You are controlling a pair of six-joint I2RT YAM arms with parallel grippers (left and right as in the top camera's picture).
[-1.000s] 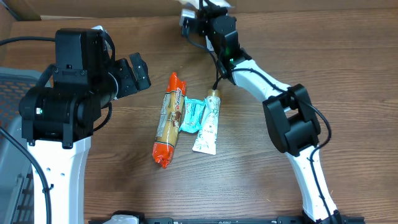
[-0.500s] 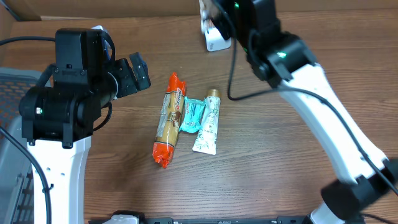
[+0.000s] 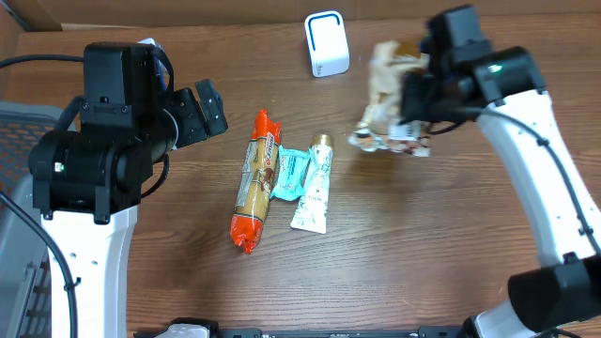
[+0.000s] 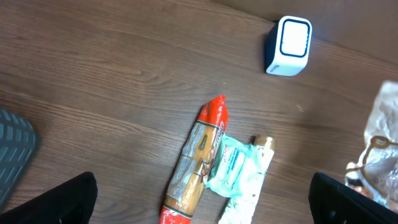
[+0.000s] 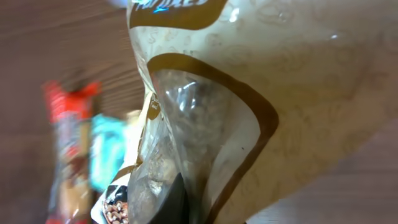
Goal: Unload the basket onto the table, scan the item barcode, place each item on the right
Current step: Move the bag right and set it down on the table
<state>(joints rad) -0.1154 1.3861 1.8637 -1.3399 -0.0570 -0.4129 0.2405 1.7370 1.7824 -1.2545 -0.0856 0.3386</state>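
Brown wooden table (image 3: 394,253) boards filled the view, with a strip of cardboard (image 3: 141,11) along the far edge. The right claw (image 3: 420,94) was clenched tight on a cream and brown crinkly snack bag (image 3: 383,99). The bag hung in the air and looked smeared from moving fast.

A second before, that claw was up at the far edge of the table, right by the small white box scanner with a blue rim (image 3: 326,44). Then the arm swung out to the right, and the bag came with it. So the bag was now off the table, near the scanner but not over it.

In the wrist view the bag filled almost everything, and no barcode showed there. I think the bag was being taken off to the right to be set down. I cannot tell if it had been scanned already.

Farther out, a long pack with orange ends (image 3: 255,183), a teal packet (image 3: 291,174) and a white and green tube (image 3: 315,192) lay touching side by side. They had not moved. The left claw (image 3: 205,108) stayed wide open and held nothing, with a grey basket (image 3: 14,188) off to its side.
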